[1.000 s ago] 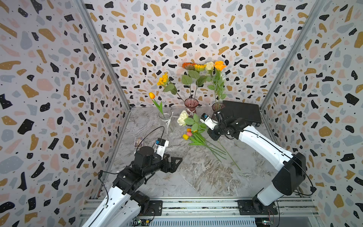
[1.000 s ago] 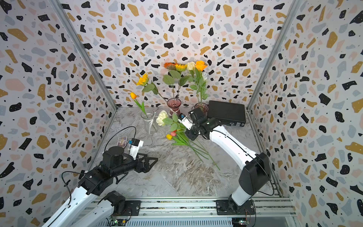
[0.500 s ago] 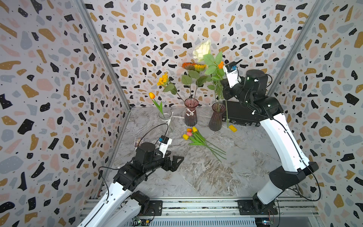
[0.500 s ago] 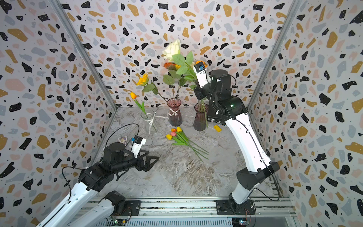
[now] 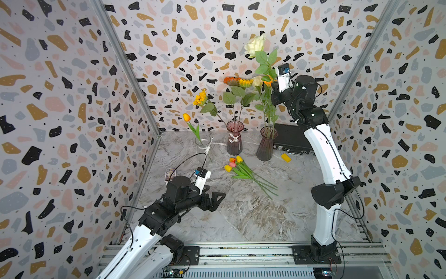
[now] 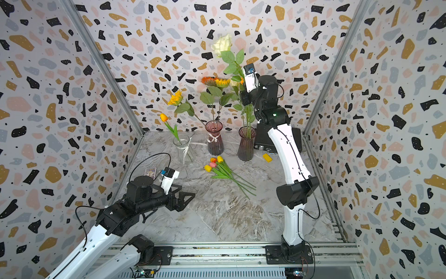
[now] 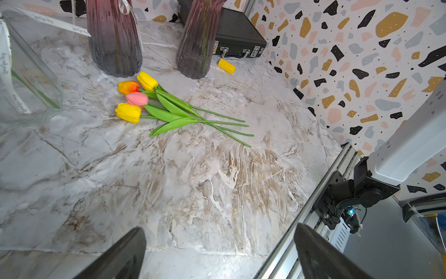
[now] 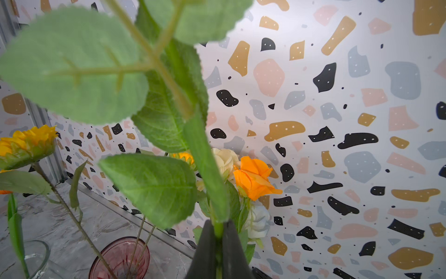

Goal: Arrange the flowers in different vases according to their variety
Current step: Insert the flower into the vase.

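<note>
Right tool tight on stem of upright cream rose

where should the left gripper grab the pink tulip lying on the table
Grip the pink tulip on its bare stem, past the leaves, coming down from above: it lies flat, blooms bunched with three other tulips, while the stem ends fan apart.
</note>
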